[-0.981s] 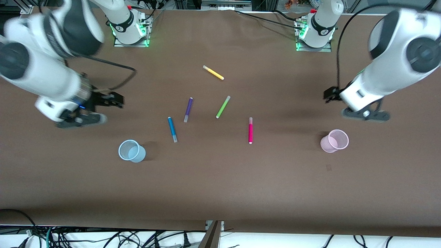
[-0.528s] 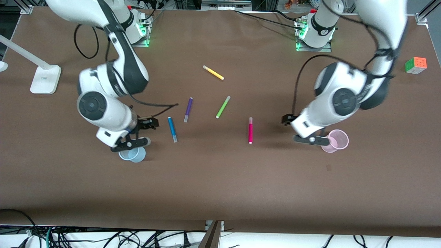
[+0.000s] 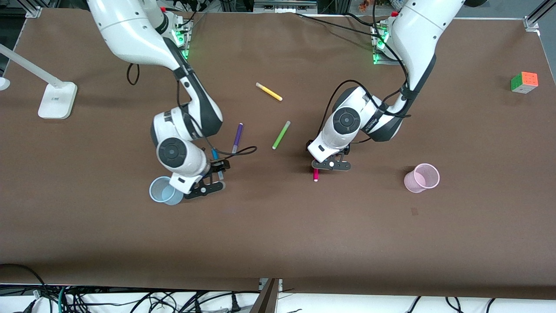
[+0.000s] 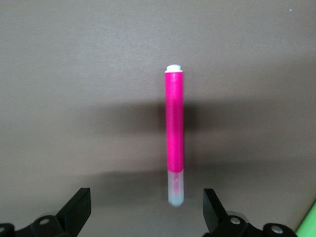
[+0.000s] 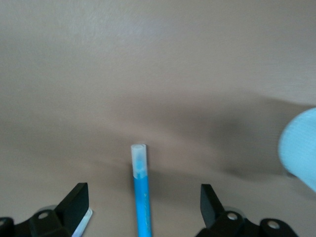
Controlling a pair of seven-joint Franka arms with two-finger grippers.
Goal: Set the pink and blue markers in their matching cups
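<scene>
The blue marker lies on the brown table, mostly under my right gripper. In the right wrist view the blue marker lies between the open fingers of the right gripper, untouched. The pale blue cup stands beside that gripper, toward the right arm's end, and shows in the right wrist view. My left gripper hangs over the pink marker. In the left wrist view the pink marker has its clear end between the open fingers of the left gripper. The pale pink cup stands toward the left arm's end.
A purple pen, a lime-green pen and a yellow pen lie farther from the front camera than the two markers. A colour cube sits at the left arm's end. A white lamp base stands at the right arm's end.
Both arms have swung in from the table's ends. The right gripper moved past the blue cup to over the blue marker; the left gripper moved from the pink cup to over the pink marker.
</scene>
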